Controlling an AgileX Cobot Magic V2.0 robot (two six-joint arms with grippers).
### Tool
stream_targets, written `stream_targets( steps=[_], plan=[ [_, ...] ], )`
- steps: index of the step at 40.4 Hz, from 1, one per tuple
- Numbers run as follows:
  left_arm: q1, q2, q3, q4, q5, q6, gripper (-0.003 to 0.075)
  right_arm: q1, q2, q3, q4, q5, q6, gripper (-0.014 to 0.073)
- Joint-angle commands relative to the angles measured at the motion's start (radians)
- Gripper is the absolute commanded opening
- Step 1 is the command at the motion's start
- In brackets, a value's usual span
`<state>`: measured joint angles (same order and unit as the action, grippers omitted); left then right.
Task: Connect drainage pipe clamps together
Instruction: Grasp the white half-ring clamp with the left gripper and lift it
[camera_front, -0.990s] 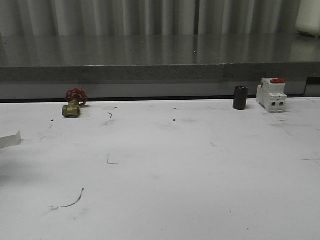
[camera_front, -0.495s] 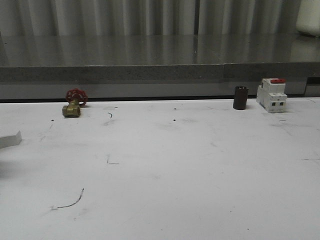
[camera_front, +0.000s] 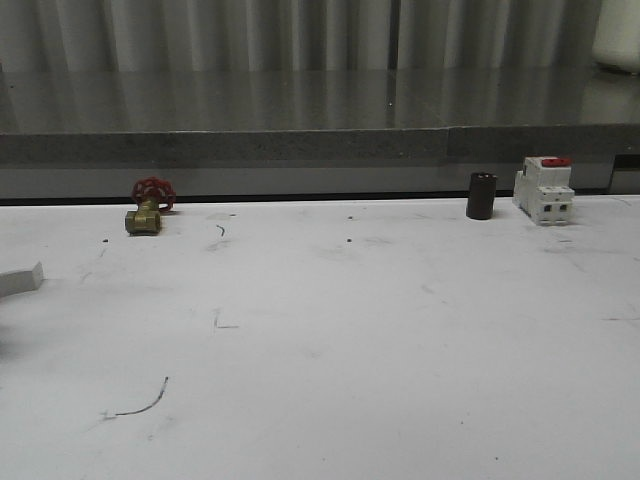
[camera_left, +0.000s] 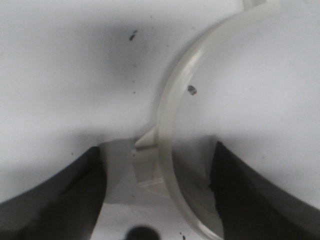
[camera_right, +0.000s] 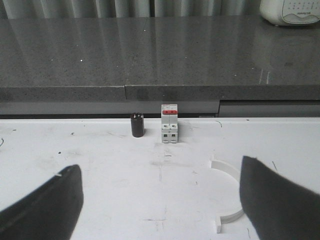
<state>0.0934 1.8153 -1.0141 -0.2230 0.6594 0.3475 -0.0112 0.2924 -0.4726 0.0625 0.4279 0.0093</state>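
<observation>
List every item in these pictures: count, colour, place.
drainage pipe clamps: two, white; one between the left gripper's fingers, one lying on the table in the right wrist view
brass valve: one, brass with red handwheel, far left of table
black cylinder: one, far right, beside the breaker
breaker: one, white with red top, far right
table: one, white, scuffed
left gripper: dark fingers either side of a clamp, apart
right gripper: dark fingers wide apart, nothing between

Front and right-wrist views: shared breaker
</observation>
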Motion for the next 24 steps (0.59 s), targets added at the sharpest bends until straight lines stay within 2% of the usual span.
stream_targets(
  steps=[1,5,12,21,24],
  plan=[
    [-0.005,-0.035,-0.024,0.016,-0.037,-0.004,0.0328,-0.004,0.016,-0.036,0.003,-0.077,-0.009,0.0653],
    [-0.005,-0.035,-0.024,0.040,-0.053,-0.004,0.0294,-0.004,0.016,-0.036,0.003,-0.077,-0.009,0.0653],
    [-0.005,-0.035,-0.024,0.043,-0.074,-0.001,0.0286,-0.004,0.016,-0.036,0.003,-0.077,-0.009,0.0653],
    [-0.005,-0.035,-0.024,0.044,-0.078,0.002,0.0134,-0.004,0.016,-0.036,0.003,-0.077,-0.009,0.0653],
    [-0.005,-0.035,-0.024,0.049,-0.078,0.002,0.0112,-0.004,0.016,-0.036,0.003,-0.077,-0.009,0.0653]
  ],
)
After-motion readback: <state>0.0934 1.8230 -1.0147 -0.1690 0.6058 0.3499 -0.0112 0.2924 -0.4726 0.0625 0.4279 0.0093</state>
